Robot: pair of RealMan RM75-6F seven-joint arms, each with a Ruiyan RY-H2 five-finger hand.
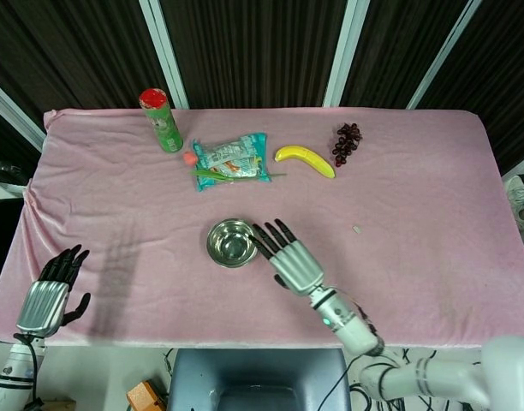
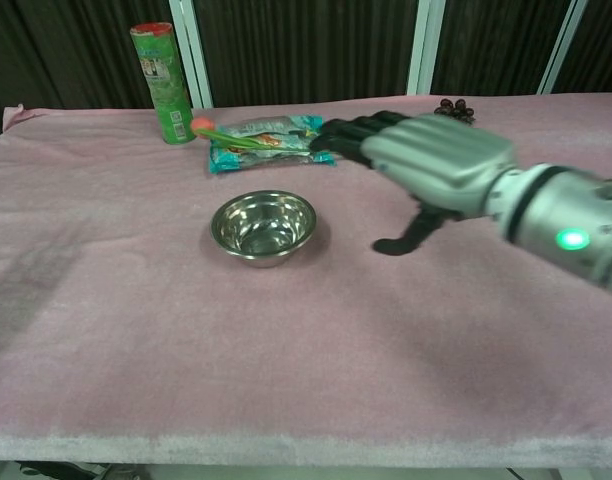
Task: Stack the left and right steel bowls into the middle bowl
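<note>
Right hand hovers just right of the shiny steel bowl stack, fingers spread, holding nothing. Left hand at near-left table edge, fingers loosely apart, empty.

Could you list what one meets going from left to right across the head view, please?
Left hand → green can → snack packet → steel bowls → right hand → banana → grapes.
</note>
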